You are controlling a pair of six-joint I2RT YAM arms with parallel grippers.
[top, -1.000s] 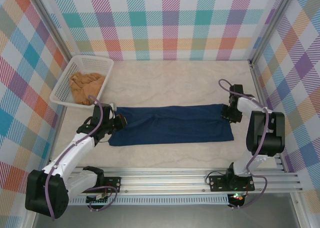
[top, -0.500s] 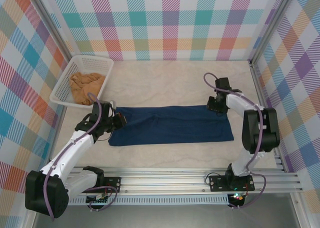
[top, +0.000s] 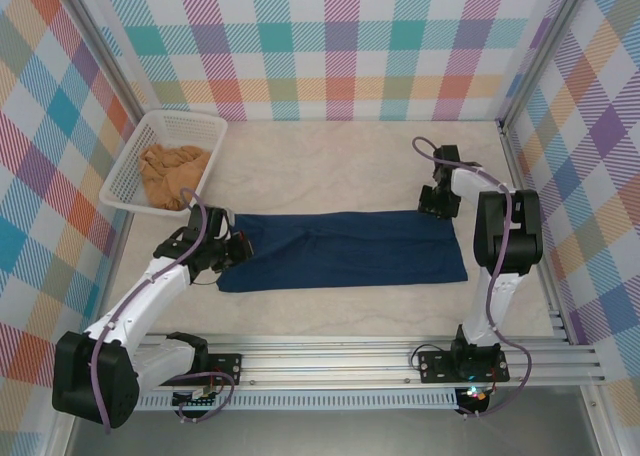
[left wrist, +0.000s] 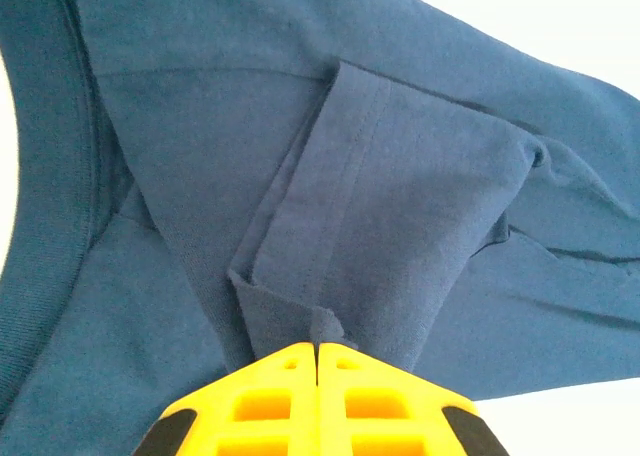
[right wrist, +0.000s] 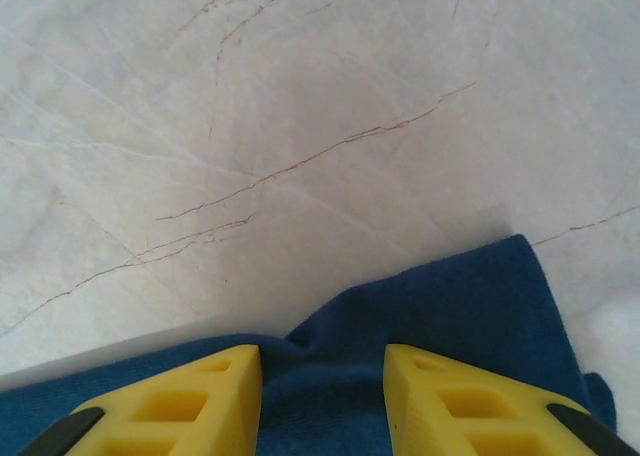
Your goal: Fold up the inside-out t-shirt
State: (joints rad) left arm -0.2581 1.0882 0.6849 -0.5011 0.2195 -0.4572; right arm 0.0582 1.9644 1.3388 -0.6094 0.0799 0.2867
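The shirt (top: pixel 345 248) lies as a long folded band across the middle of the desk (top: pixel 330 166). The left tool (left wrist: pixel 318 348) is clamped on a fabric fold at its left end, likely to anchor it. The right tool (right wrist: pixel 322 376), fingers apart, straddles the far-right corner, apparently ready to pinch.

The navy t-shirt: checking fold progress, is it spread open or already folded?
Partly folded: the t-shirt lies as a long narrow band, with cloth layers overlapping in the left wrist view.

One navy t-shirt (top: pixel 340 248), one white basket (top: pixel 188 127) and one tan garment (top: pixel 172 170).
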